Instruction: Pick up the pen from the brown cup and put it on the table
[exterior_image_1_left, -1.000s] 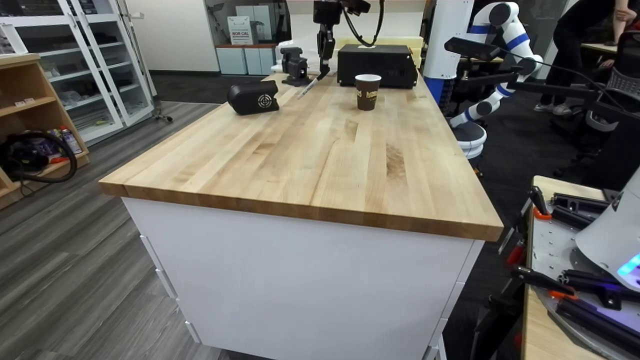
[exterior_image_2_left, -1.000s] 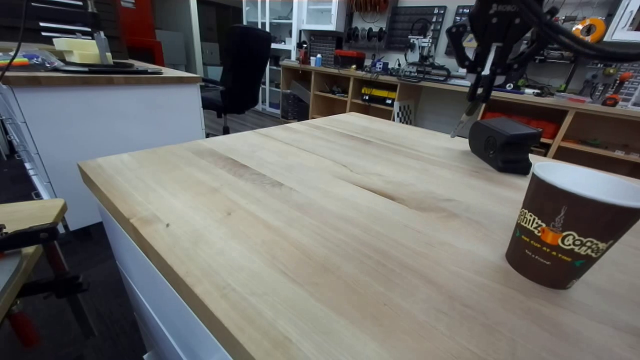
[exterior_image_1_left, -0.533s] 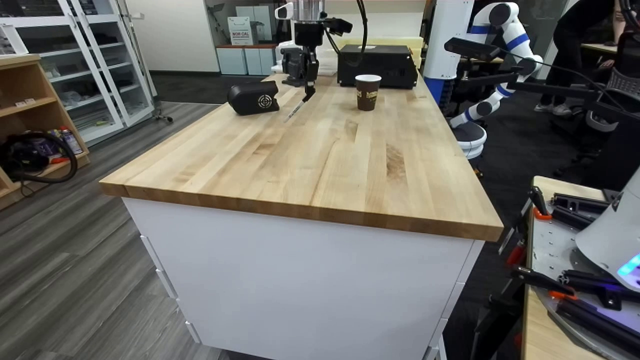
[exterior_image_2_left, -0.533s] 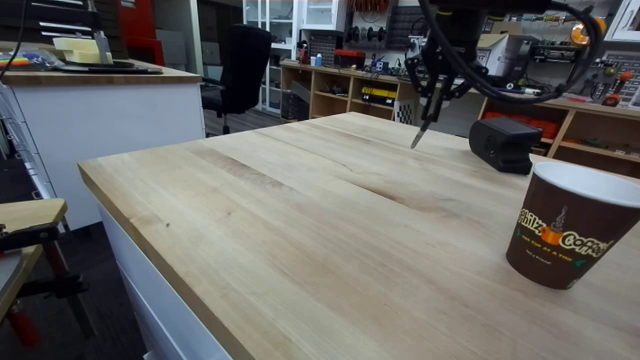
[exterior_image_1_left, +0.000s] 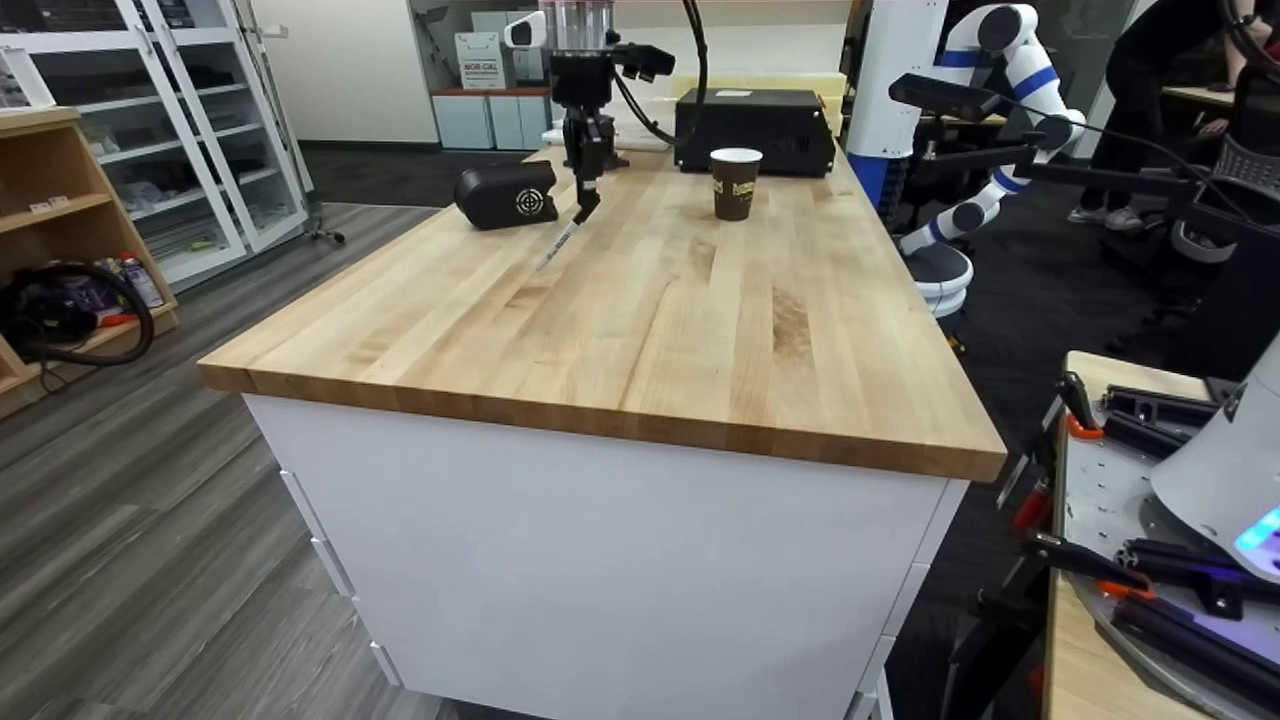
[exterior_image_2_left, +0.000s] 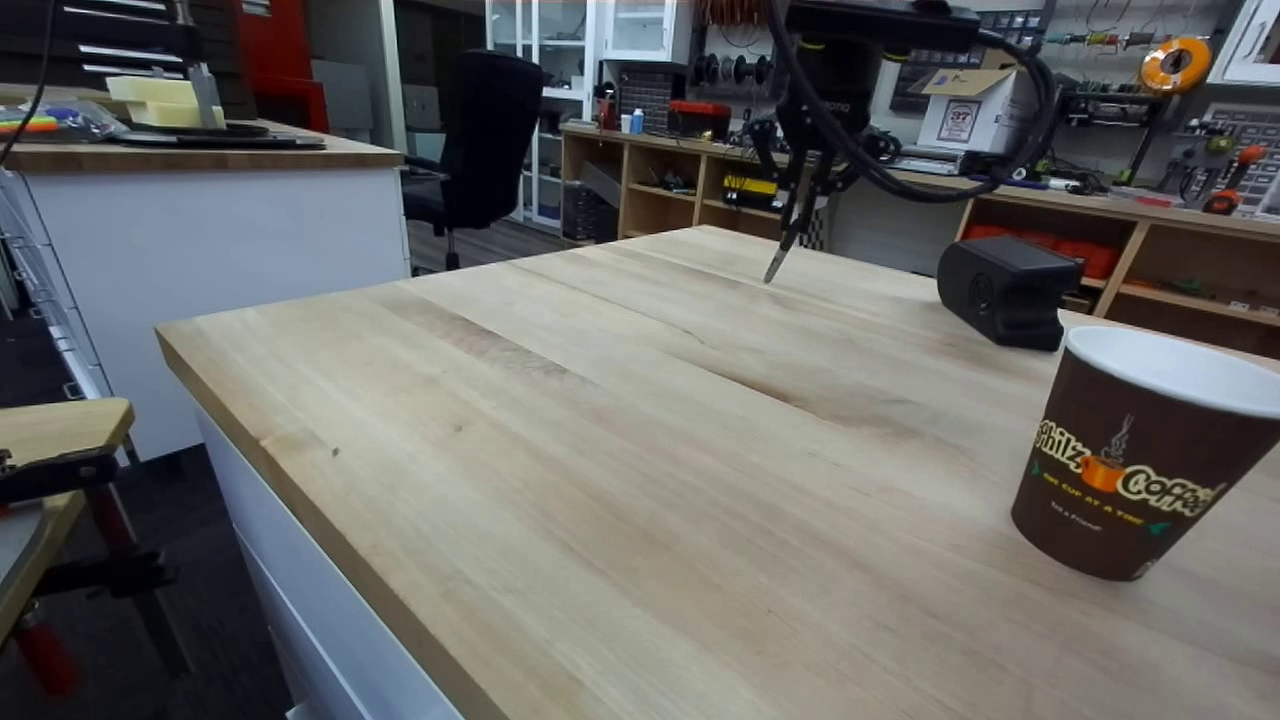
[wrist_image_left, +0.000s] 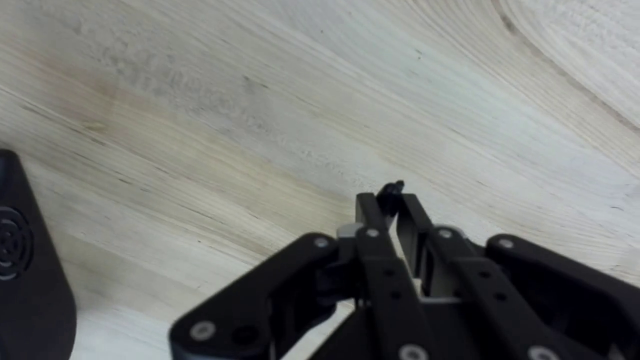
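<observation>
The pen is held slanting in my gripper: its pale shaft (exterior_image_1_left: 557, 244) points down and its dark end (wrist_image_left: 393, 188) shows between the fingertips in the wrist view. In both exterior views my gripper (exterior_image_1_left: 586, 196) is shut on the pen, beyond the cup's side and low over the table (exterior_image_1_left: 620, 330). The pen's lower tip (exterior_image_2_left: 773, 266) is close to the tabletop; I cannot tell whether it touches. The brown cup (exterior_image_2_left: 1120, 470) with a white rim stands upright on the table, apart from the gripper. Its inside bottom is hidden.
A black rounded case (exterior_image_1_left: 505, 197) lies on the table near the gripper; it also shows at the left edge of the wrist view (wrist_image_left: 30, 285). A black boxy device (exterior_image_1_left: 755, 130) stands behind the cup. A cable loop (exterior_image_2_left: 920, 185) hangs from the arm.
My gripper, shut on the pen, has moved away from the cup and past the black case, leftward in both exterior views. It is now lower over the table. Cup and case have not moved.
</observation>
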